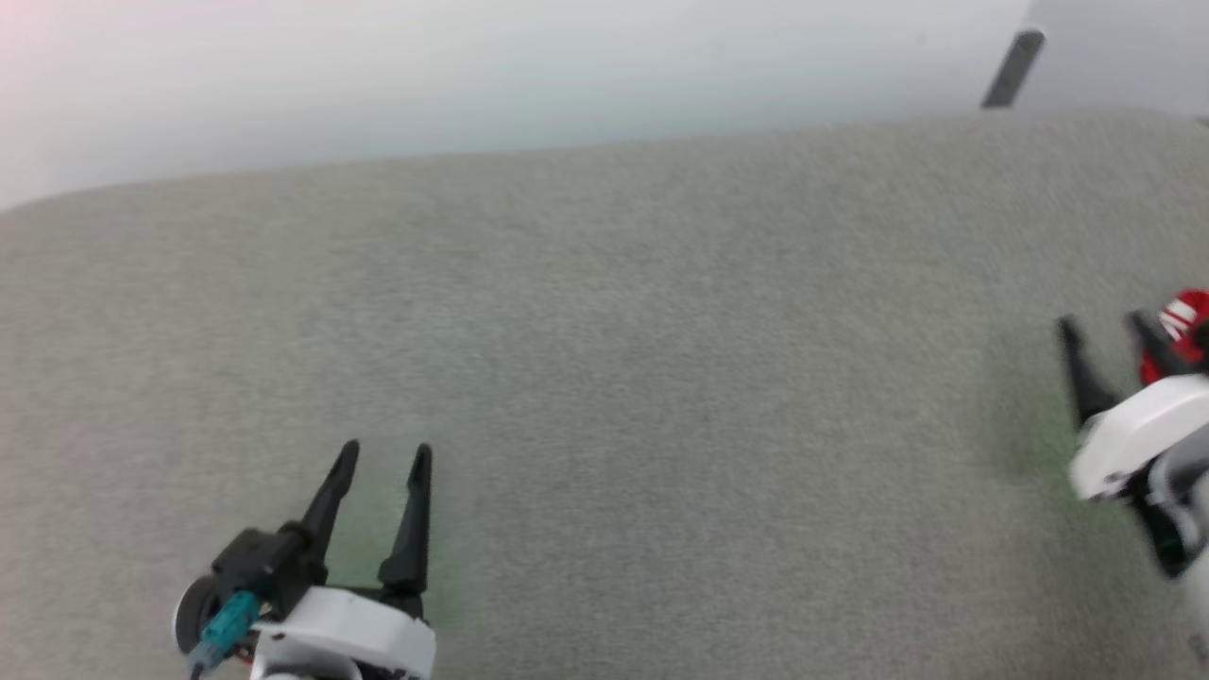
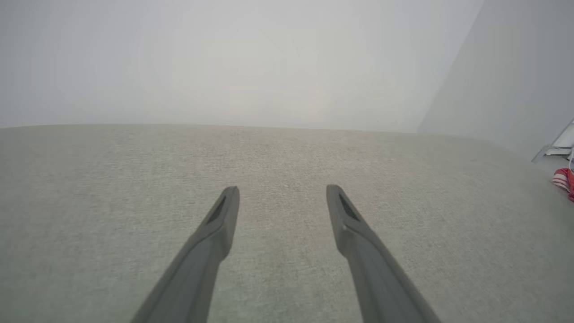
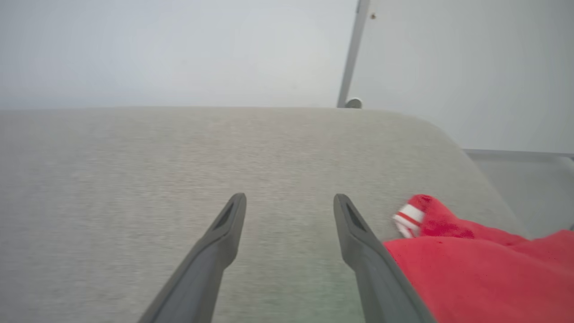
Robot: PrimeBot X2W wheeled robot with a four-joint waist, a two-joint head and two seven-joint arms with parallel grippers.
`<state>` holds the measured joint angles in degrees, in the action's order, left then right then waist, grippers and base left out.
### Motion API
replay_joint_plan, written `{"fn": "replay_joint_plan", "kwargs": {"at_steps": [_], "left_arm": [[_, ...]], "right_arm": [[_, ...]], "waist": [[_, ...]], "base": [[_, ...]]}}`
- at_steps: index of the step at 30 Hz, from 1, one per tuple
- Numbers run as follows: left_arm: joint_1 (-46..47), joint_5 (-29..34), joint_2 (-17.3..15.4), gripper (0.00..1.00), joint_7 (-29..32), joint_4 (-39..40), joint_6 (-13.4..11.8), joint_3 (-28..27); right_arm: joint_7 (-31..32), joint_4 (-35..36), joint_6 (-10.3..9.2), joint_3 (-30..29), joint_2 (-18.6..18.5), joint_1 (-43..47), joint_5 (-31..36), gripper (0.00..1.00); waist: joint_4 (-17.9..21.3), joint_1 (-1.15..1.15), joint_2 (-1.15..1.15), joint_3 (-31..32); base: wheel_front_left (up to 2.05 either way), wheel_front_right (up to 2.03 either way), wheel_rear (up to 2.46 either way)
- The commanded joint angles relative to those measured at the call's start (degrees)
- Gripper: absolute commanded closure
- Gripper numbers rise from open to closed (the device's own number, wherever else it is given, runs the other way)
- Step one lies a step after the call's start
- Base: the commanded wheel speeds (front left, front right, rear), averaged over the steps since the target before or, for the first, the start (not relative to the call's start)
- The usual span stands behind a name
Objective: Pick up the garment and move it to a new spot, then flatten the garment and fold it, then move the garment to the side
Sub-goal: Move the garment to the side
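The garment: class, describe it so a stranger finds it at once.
Follow the grey fabric surface to its right end. Beside the right gripper lies the garment, the one bright red cloth, with red-and-white striped trim.

No writing, number or label can be read on the garment [image 3: 471,278] or anything around it.

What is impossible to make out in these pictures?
Head view: the garment is cut by the right edge and partly behind the right gripper.
Right wrist view: bottom and right edges cut it; its shape is unclear.
Left wrist view: too small, at the right edge.
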<state>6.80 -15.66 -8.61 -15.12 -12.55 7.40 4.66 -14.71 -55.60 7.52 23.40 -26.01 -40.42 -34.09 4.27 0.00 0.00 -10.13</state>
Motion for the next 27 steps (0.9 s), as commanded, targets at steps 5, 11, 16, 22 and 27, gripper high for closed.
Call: {"fn": "replay_joint_plan", "kwargs": {"at_steps": [5,11,16,22,27], "left_arm": [[-3.7,0.1,1.2,0.00,0.0,-0.7,0.1,-2.7],[-6.0,0.2,1.7,0.00,0.0,-0.3,0.1,-3.7],[-7.3,0.4,1.7,0.00,0.0,0.2,0.1,-4.1],[-10.2,0.9,2.3,0.00,0.0,2.0,0.1,-5.4],[-13.1,1.7,3.3,0.00,0.0,4.0,0.1,-6.1]], "right_arm": [[-0.5,10.4,-0.06,0.7,3.2,7.3,-0.4,0.00],[-0.5,17.5,-0.06,-0.6,5.6,15.1,1.6,0.00],[-0.5,20.4,-0.06,-2.5,6.8,19.3,2.4,0.00],[-0.5,25.8,-0.06,-6.9,7.0,25.8,3.8,0.00],[-0.5,30.9,-0.06,-11.7,6.6,31.4,5.8,0.00]], "waist": [[-6.8,0.00,0.00,7.3],[-9.3,0.00,0.00,11.1],[-10.1,0.00,0.00,12.3],[-9.8,0.00,0.00,13.6],[-9.2,0.00,0.00,13.7]], "base": [[0.00,0.00,0.00],[0.00,0.00,0.00],[0.00,0.00,0.00],[0.00,0.00,0.00],[0.00,0.00,0.00]]}}
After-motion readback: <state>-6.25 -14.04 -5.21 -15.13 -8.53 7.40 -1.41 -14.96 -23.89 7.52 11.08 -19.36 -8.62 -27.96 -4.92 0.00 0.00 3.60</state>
